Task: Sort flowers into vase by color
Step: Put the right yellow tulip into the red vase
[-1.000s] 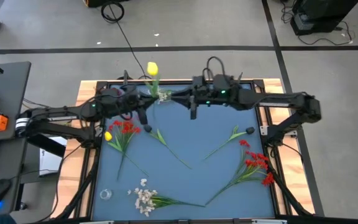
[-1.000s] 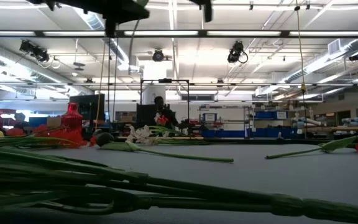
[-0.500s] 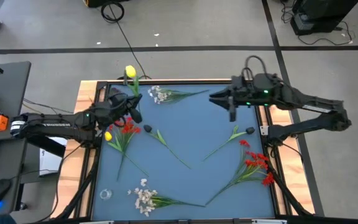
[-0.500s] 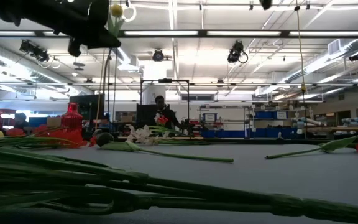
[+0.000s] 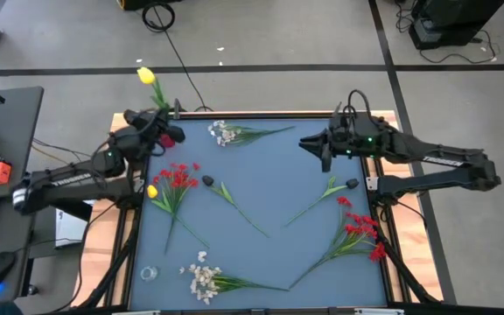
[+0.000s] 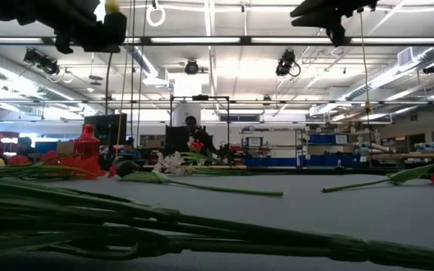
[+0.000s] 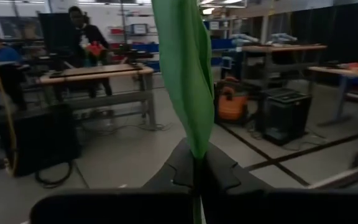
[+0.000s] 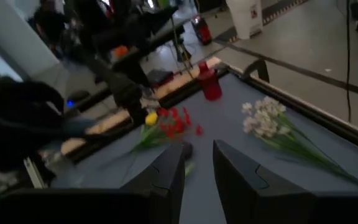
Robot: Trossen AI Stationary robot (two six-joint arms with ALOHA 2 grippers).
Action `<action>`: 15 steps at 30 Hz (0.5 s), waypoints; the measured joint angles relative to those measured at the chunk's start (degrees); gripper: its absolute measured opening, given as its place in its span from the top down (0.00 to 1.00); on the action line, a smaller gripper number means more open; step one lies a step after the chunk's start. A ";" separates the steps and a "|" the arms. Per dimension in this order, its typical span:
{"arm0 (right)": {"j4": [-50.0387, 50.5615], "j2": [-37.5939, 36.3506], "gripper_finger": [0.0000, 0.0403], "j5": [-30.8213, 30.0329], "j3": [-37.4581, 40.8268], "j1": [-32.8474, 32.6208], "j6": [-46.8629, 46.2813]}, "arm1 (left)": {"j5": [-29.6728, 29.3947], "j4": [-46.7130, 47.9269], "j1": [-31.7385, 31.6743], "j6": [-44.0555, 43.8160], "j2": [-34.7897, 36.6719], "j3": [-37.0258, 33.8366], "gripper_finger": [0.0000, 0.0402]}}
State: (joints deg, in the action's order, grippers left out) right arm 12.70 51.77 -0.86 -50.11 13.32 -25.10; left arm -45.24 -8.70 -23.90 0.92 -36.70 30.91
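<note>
My left gripper [image 5: 153, 122] hovers over the table's far-left corner, shut on the yellow tulip [image 5: 145, 75], whose blossom rises beyond the far edge. The small red vase [image 5: 170, 137] stands just beside and below it, also seen in the low view [image 6: 87, 143] and the right wrist view [image 8: 210, 84]. My right gripper [image 5: 323, 150] is open, in the air over the far-right part of the table. A white flower [image 5: 226, 133] lies flat along the far edge. Red sprays [image 5: 176, 178] lie at the left and more red sprays [image 5: 361, 229] at the right. My left gripper pinches the tulip's green stem and leaf [image 7: 196, 152] between its two shut fingers, which lie across the stem. The tulip is lifted clear and roughly upright, with the blossom [image 6: 111, 7] above the fingers and the thin stem hanging below them.
Two dark-bud stems [image 5: 209, 181] [image 5: 350, 184] lie in the middle of the blue mat. A second white cluster [image 5: 205, 280] and a small clear ring [image 5: 149, 273] lie near the front edge. A raised dark frame [image 5: 261, 114] borders the mat. People stand in the room beyond.
My left gripper has carried the tulip from the middle of the far edge toward the far-left corner, above the vase. My right gripper has drawn back toward the table's right. The white flower that was between the two grippers now lies flat along the far edge.
</note>
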 joint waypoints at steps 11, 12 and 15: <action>-7.34 7.26 0.77 2.01 0.09 4.10 -0.50 | 14.20 2.11 -18.49 -0.69 0.49 -0.02 0.98; -8.52 7.78 0.77 2.69 0.09 4.43 -0.65 | 14.32 2.04 -19.41 -0.65 0.49 -0.02 0.98; -10.90 9.13 0.77 4.50 0.09 5.40 -0.83 | 14.43 1.95 -22.22 -0.10 0.49 -0.02 0.98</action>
State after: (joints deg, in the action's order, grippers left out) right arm 1.80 60.90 3.64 -50.02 18.72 -25.93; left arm -30.81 -6.75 -46.12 0.82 -36.21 30.89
